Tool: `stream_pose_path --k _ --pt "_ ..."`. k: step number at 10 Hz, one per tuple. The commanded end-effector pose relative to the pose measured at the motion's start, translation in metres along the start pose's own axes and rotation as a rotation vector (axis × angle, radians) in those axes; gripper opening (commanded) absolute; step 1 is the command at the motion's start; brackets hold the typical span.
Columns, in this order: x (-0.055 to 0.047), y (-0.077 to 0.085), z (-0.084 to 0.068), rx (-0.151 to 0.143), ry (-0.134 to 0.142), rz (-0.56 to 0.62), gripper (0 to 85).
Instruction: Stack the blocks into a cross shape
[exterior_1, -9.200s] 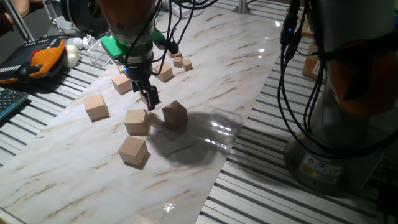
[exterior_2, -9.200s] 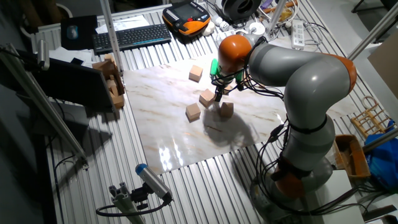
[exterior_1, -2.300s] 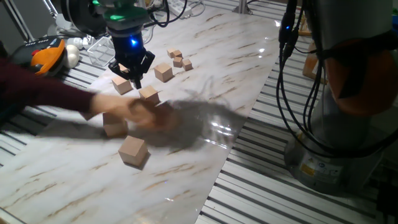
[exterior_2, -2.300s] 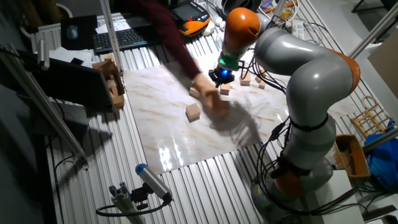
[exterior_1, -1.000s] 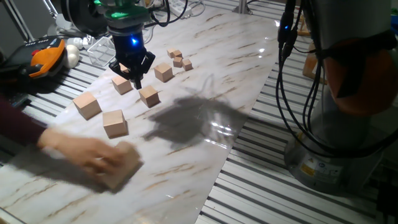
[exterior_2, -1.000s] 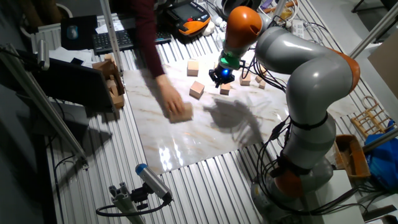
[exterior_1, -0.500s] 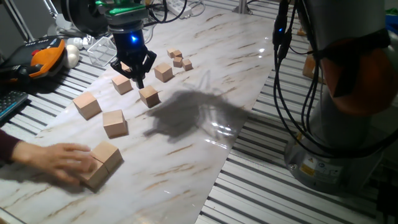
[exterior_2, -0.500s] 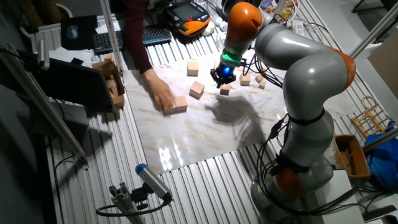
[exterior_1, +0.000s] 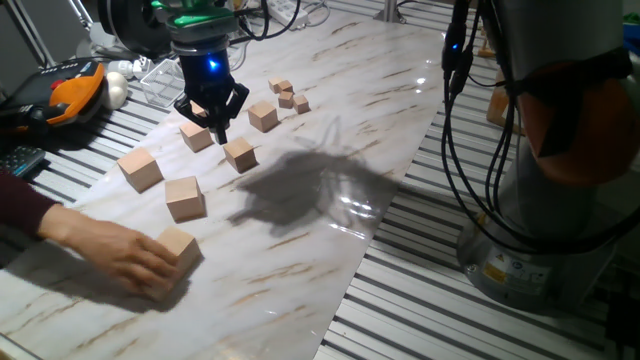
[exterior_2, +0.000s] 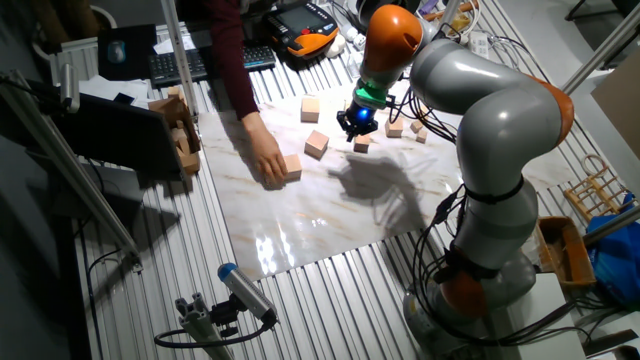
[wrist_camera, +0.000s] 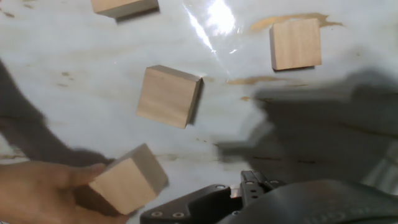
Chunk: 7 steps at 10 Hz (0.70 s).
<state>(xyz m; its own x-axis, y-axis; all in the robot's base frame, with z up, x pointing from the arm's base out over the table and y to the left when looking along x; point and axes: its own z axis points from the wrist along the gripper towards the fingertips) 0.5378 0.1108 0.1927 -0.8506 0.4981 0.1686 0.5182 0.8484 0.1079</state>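
Three large tan blocks show on the marble board. One block lies far left, and a second block is beside it. A person's hand grips the third block at the board's near left. My gripper hangs above the board, behind these blocks. Its fingers meet at a point and hold nothing.
Three medium cubes lie around my gripper, and tiny cubes sit behind them. The person's arm reaches across the board's left edge. An orange pendant and a keyboard lie off the board.
The person's hand has slid over the blocks at the near left, so only one shows there. My gripper has moved up.
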Motion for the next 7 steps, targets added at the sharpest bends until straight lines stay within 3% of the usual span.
stream_pose_path --k 1,7 --pt "0.0001 -0.0006 -0.0003 -0.003 0.003 -0.005 0.0" --pt "0.0005 0.0 -0.0004 -0.019 -0.01 0.012 0.0"
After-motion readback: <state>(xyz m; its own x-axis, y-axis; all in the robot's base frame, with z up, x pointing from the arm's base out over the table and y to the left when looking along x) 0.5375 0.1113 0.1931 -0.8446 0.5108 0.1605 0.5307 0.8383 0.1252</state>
